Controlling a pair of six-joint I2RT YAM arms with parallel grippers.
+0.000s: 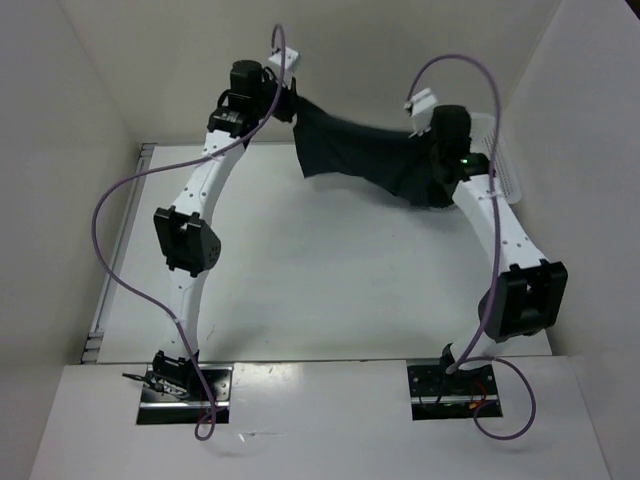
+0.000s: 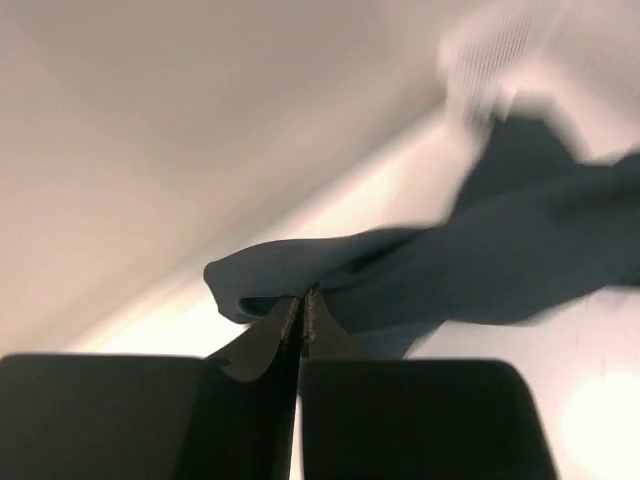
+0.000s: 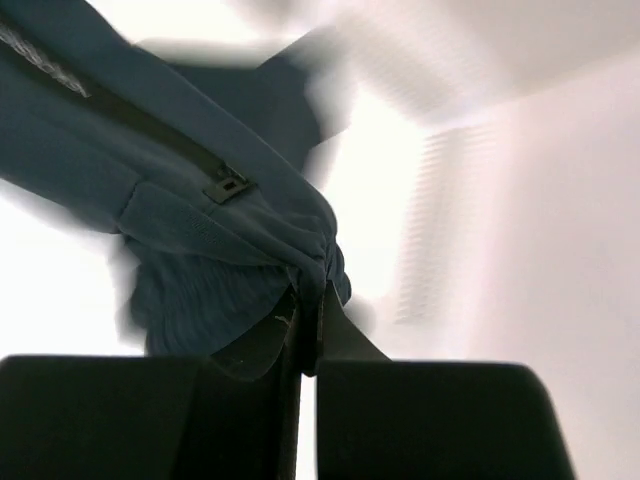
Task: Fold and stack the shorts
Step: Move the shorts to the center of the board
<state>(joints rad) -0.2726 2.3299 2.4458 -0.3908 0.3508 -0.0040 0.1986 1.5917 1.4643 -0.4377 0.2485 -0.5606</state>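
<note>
Dark shorts [image 1: 365, 152] sit in the upper middle of the top view, apparently lifted off the desk [image 1: 330, 280] and stretched between the 2 arms, probably to spread the cloth before laying it flat for a fold. Left end effector [image 2: 302, 302] is clamped on 1 bunched edge at upper left; right end effector [image 3: 308, 292] is clamped on the opposite edge, near the zipper [image 3: 225, 187], at upper right. Both arms reach far forward, elbows bowed outward, cloth sagging between them.
</note>
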